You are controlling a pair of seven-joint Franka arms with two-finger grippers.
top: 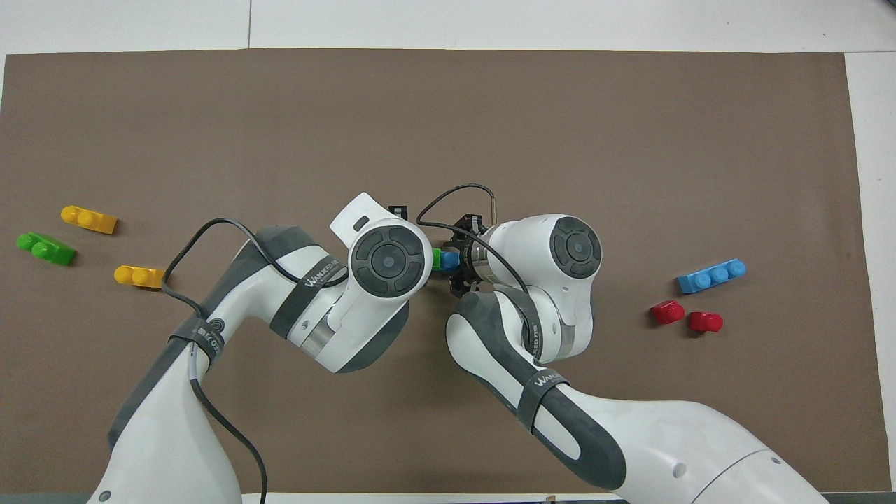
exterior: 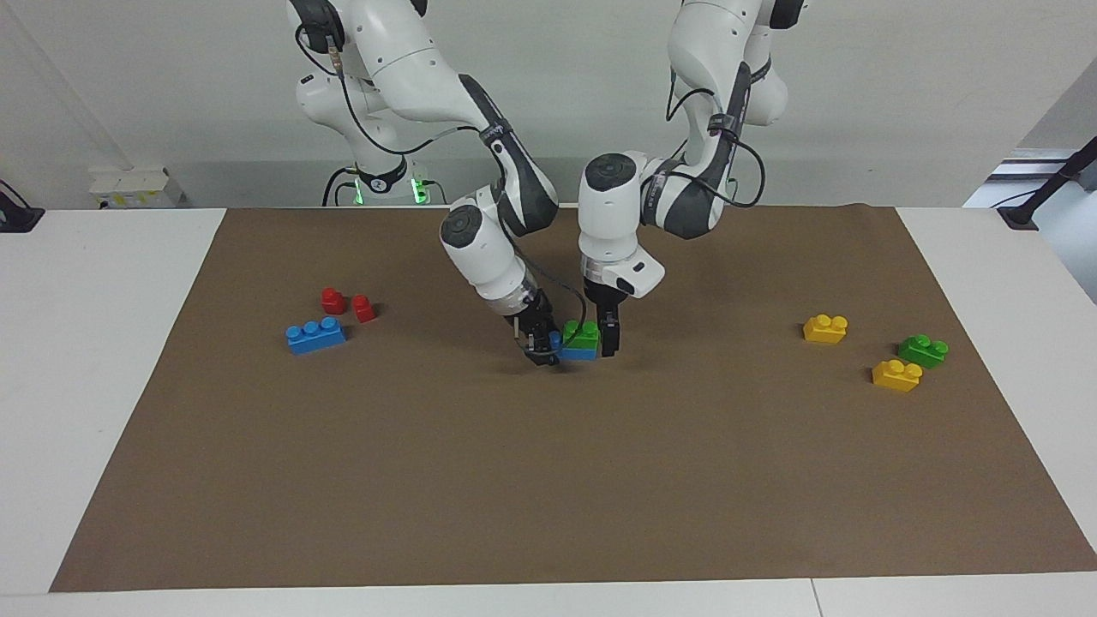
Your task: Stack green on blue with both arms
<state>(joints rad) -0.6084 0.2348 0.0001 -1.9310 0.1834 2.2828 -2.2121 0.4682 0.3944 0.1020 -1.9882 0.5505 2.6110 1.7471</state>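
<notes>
In the middle of the brown mat a green brick (exterior: 581,337) sits on a blue brick (exterior: 581,353), studs up. My left gripper (exterior: 600,336) hangs low at the stack, open, with one finger (exterior: 610,337) beside the green brick on the side toward the left arm's end. My right gripper (exterior: 540,347) is down at the other end of the blue brick, and whether it grips is unclear. In the overhead view only slivers of the green brick (top: 435,257) and the blue brick (top: 449,260) show between the two wrists, and the left wrist hides most of its gripper.
A second blue brick (exterior: 316,334) and two small red pieces (exterior: 347,303) lie toward the right arm's end. Two yellow bricks (exterior: 825,328) (exterior: 896,374) and another green brick (exterior: 923,350) lie toward the left arm's end.
</notes>
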